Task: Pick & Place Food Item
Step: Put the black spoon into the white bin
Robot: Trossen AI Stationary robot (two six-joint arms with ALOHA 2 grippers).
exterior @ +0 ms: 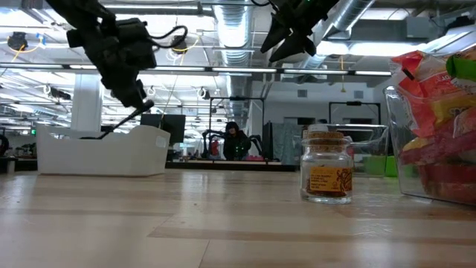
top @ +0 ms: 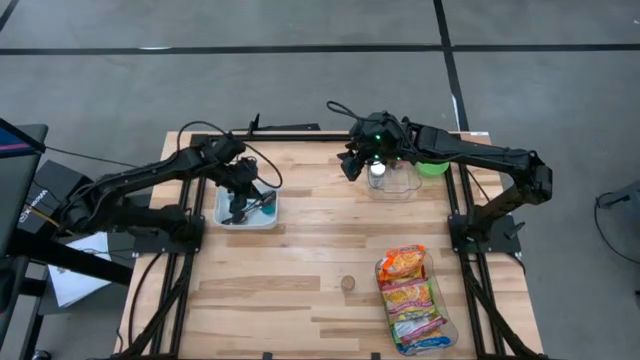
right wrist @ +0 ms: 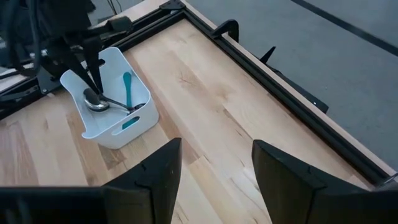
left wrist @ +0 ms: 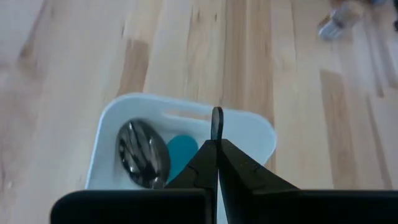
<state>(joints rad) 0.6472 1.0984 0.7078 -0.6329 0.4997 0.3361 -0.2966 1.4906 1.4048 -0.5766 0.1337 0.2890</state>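
Note:
My left gripper (top: 240, 195) (left wrist: 217, 146) hangs over the white bin (top: 270, 222) at the table's left, shut on a thin dark utensil (left wrist: 216, 121). In the bin lie a metal spoon (left wrist: 143, 152) and a teal utensil (right wrist: 127, 87). My right gripper (top: 360, 160) (right wrist: 214, 168) is open, high over the far side next to a clear container (top: 392, 182), with nothing between its fingers. A small cork-topped jar (exterior: 326, 173) stands near the table's middle front. Bright food packets (top: 408, 295) fill a clear tub at the near right. My left gripper pinches the thin dark utensil between its two fingertips; a short rounded end (left wrist: 216, 115) sticks out past them. The fingers slant down over the bin. In the low view the utensil (exterior: 111, 123) slants down into the bin, its lower end hidden behind the bin's wall.
A green bowl (top: 432, 167) sits at the far right beside the clear container. The black frame rail (right wrist: 292, 93) runs along the table's far edge. Bare wood lies between the bin and the jar. A person (exterior: 235, 141) sits far back in the room.

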